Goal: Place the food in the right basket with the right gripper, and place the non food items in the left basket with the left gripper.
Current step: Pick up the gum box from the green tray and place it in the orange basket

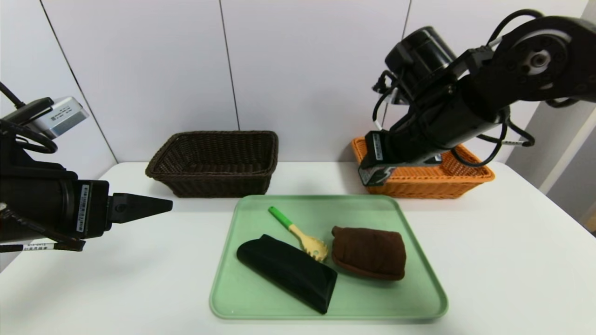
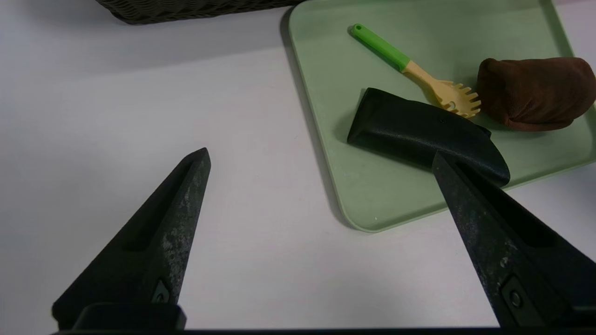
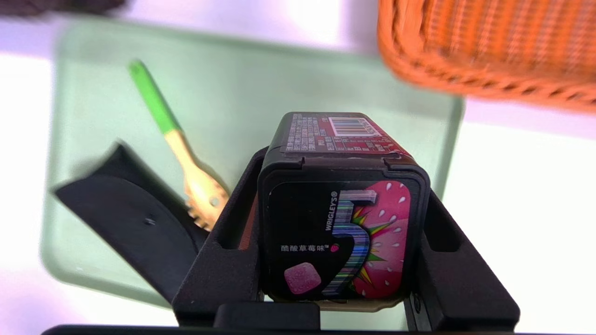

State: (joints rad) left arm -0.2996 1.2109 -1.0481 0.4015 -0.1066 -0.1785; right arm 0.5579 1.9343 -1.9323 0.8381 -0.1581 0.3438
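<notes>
Right end effector (image 3: 342, 251) clamped on Wrigley's 5 gum box (image 3: 344, 232), held in the air above the green tray (image 1: 260, 302), near the orange wicker basket (image 1: 465, 184). Left end effector (image 2: 321, 160) spread wide, hovering over worktop (image 1: 116, 279) left of tray.

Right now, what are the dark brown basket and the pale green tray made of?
The dark brown rectangular basket looks like woven wicker or a plastic imitation: thin strands cross in a tight weave, with a matte finish. The pale green flat tray is probably moulded plastic: one smooth piece with rounded corners, a raised rim and a soft sheen.
</notes>
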